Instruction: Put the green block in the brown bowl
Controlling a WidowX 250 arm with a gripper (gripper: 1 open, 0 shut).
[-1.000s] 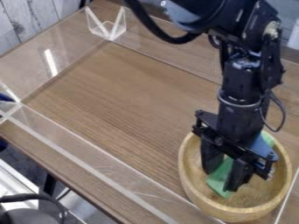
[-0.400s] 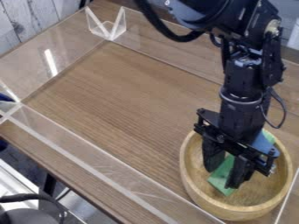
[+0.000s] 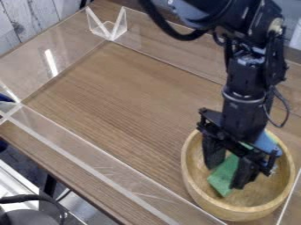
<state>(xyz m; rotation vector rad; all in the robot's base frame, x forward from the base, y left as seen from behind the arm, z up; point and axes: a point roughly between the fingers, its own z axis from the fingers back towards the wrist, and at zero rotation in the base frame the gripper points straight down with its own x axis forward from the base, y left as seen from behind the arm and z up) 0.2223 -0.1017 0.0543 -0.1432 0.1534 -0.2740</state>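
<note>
Gripper (image 3: 231, 169) pointing steeply down inside brown bowl (image 3: 200, 194), fingers spread apart. Green block (image 3: 223, 183) lying on bowl floor directly under fingertips, between them, lower end showing toward camera, upper part hidden behind fingers. More green visible behind right finger near far rim; long axis seemingly running near-to-far across bowl. Contact between fingers and block impossible to confirm. Block apparently delivered; judged next need: straight lift clear, avoiding snag on block or thick rim.
</note>
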